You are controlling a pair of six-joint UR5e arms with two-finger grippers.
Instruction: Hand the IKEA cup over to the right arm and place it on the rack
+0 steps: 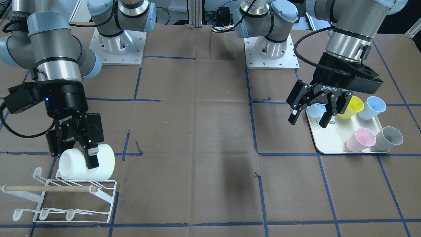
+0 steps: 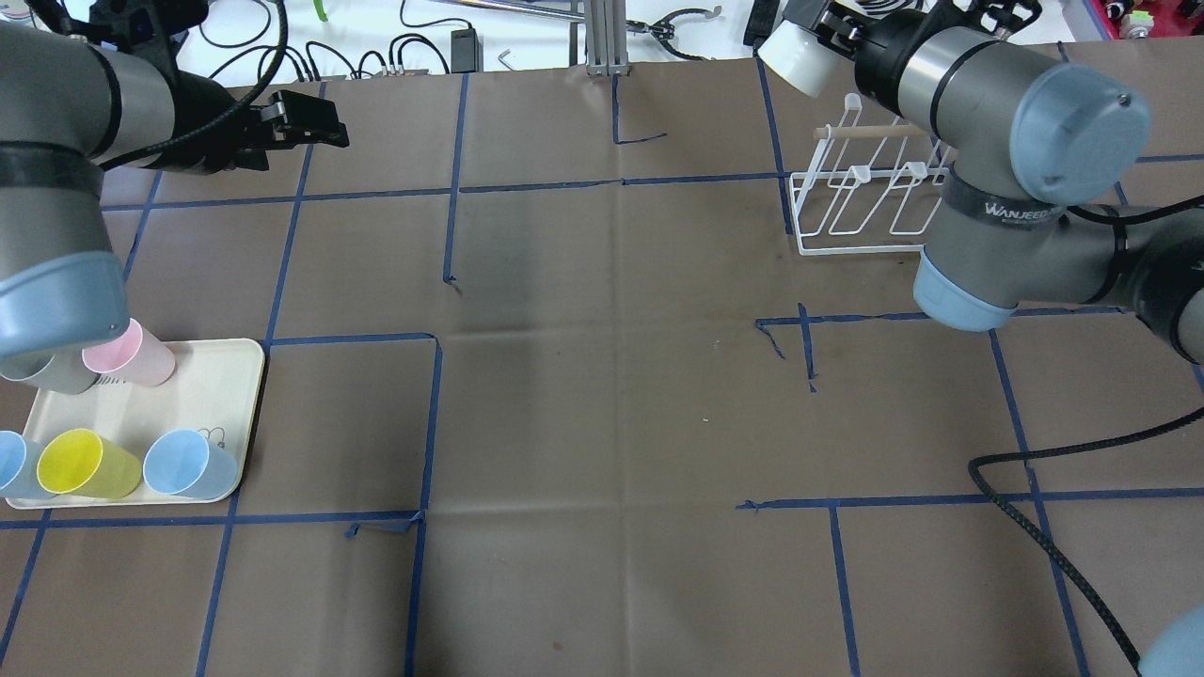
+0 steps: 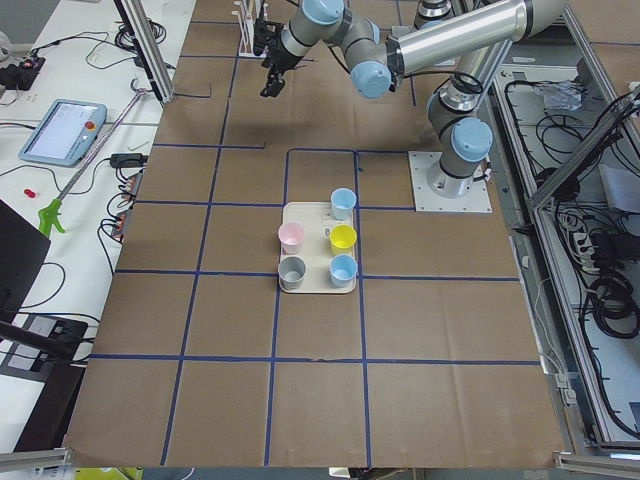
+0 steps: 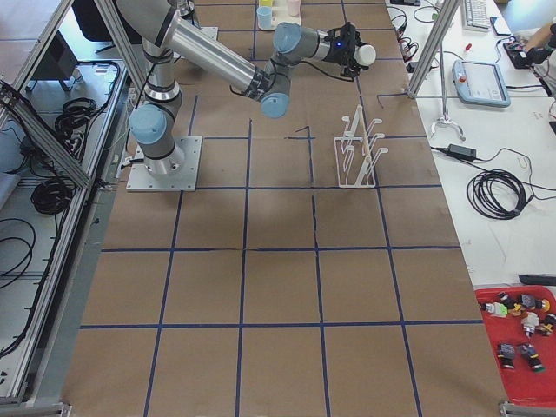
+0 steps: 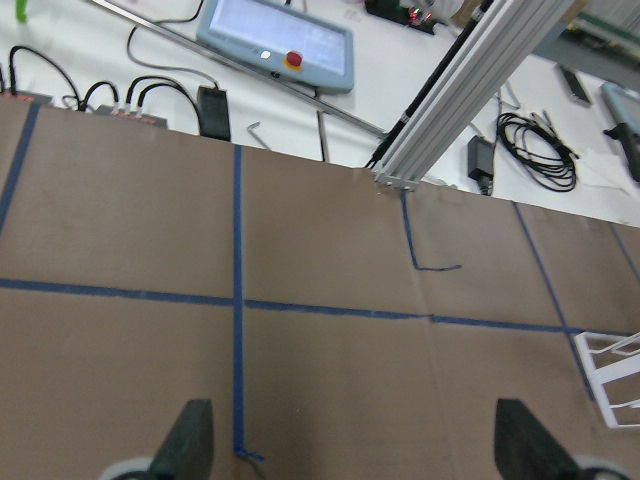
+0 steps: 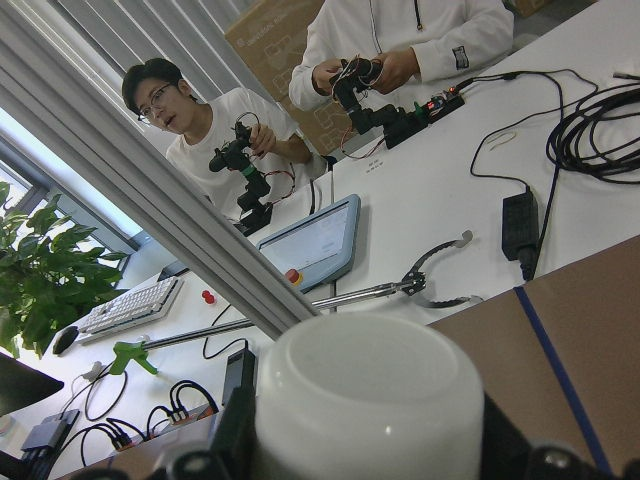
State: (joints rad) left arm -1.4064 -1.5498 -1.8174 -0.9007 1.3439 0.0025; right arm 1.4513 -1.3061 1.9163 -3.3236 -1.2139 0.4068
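A white IKEA cup lies on its side in my right gripper, which is shut on it. The cup hangs high above the table, well clear of the white wire rack with its wooden dowel. In the overhead view the cup is beyond the rack, near the table's far edge. The right wrist view shows the cup's base between the jaws. My left gripper is open and empty, high over the tray side; its fingertips stand wide apart.
A cream tray on the robot's left side holds two light-blue cups, a yellow cup, a pink cup and a grey cup. Blue tape lines cross the brown table cover. Operators sit past the far edge.
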